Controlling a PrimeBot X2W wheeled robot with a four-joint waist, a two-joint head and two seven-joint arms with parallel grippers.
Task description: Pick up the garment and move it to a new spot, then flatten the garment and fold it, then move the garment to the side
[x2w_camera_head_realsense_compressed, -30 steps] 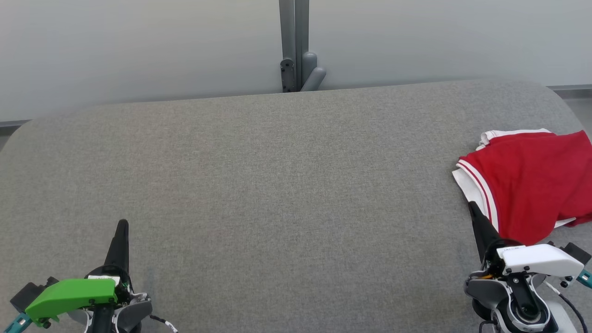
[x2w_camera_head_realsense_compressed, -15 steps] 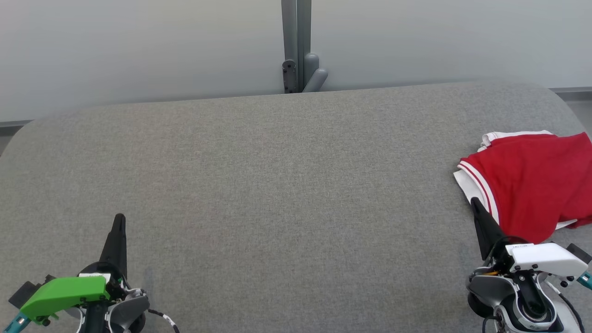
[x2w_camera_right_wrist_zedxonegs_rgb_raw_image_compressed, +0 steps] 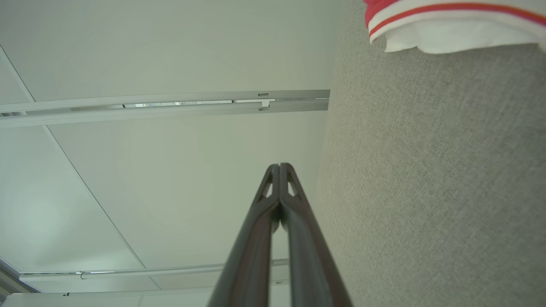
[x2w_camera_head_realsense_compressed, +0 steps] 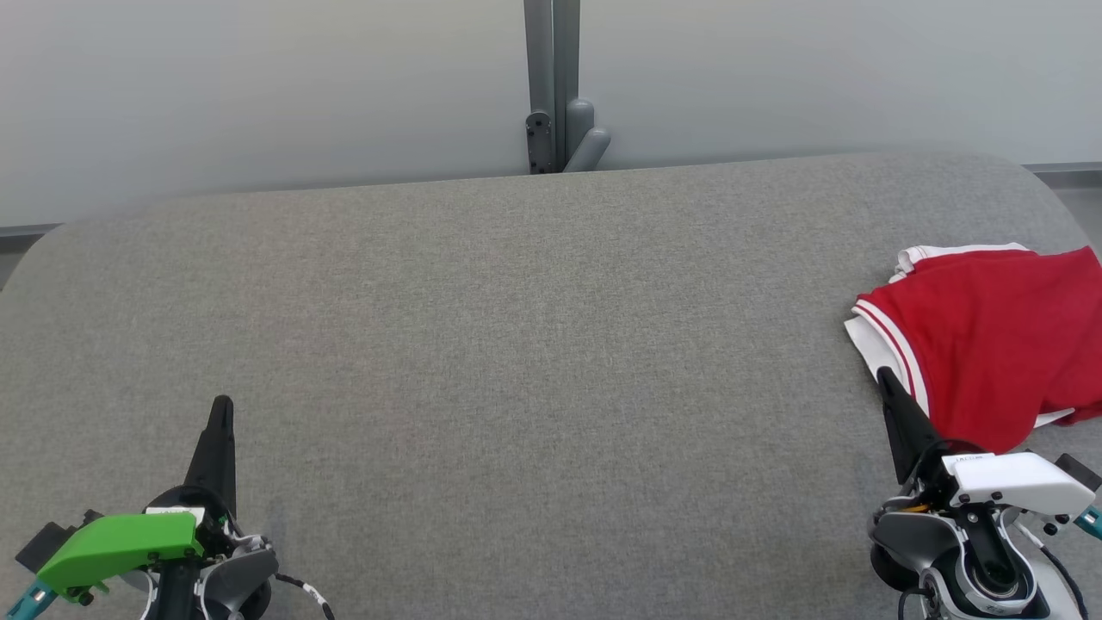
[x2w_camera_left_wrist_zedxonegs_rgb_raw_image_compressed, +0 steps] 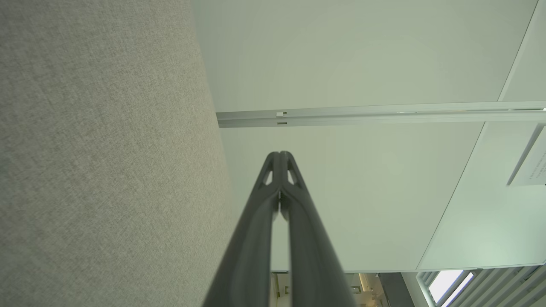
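Red cloth with white, red-striped trim marks the garment (x2w_camera_head_realsense_compressed: 990,344), a loosely bunched shirt lying at the far right end of the grey fabric-covered table (x2w_camera_head_realsense_compressed: 534,344) and running out past the right edge of the head view, so I cannot tell its full length or long axis. The right gripper (x2w_camera_head_realsense_compressed: 882,375) is much the nearer one. Its tip is held well above the table, only overlapping the garment's near-left white hem in the head view. In the right wrist view the fingers (x2w_camera_right_wrist_zedxonegs_rgb_raw_image_compressed: 256,238) are pressed together with nothing between them, and the hem (x2w_camera_right_wrist_zedxonegs_rgb_raw_image_compressed: 448,30) lies ahead and off to one side of their line. The left gripper (x2w_camera_head_realsense_compressed: 222,405) rests at the near left, well apart from the shirt, its jaws likewise closed and empty. Any grasp looks to fall to the right arm, which would need to part its fingers and tilt down and descend to the hem.
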